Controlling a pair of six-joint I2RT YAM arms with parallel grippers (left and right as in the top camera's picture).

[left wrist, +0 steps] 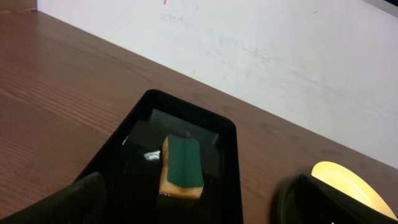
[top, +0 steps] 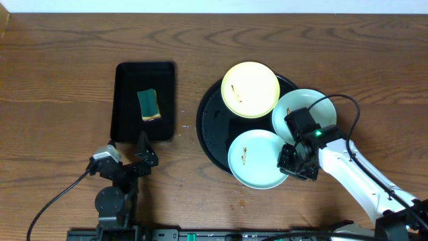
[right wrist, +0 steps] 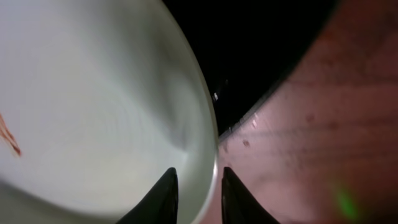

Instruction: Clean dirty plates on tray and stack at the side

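The large round black tray (top: pixel 209 124) holds three plates: a pale yellow plate (top: pixel 250 89) at the back, a mint-white plate (top: pixel 322 105) at the right, and a mint-white plate (top: pixel 253 159) at the front with a brown smear. My right gripper (top: pixel 291 165) is at the front plate's right rim. In the right wrist view its fingers (right wrist: pixel 199 194) sit one on each side of that plate's rim (right wrist: pixel 93 93), closing on it, above the tray (right wrist: pixel 261 50). My left gripper (top: pixel 142 155) is open and empty, at the near end of the rectangular tray.
A small rectangular black tray (top: pixel 127 100) at the left holds a green and yellow sponge (top: pixel 149 105), also in the left wrist view (left wrist: pixel 182 163). The yellow plate (left wrist: pixel 348 180) shows at that view's right edge. A white wall runs behind the table.
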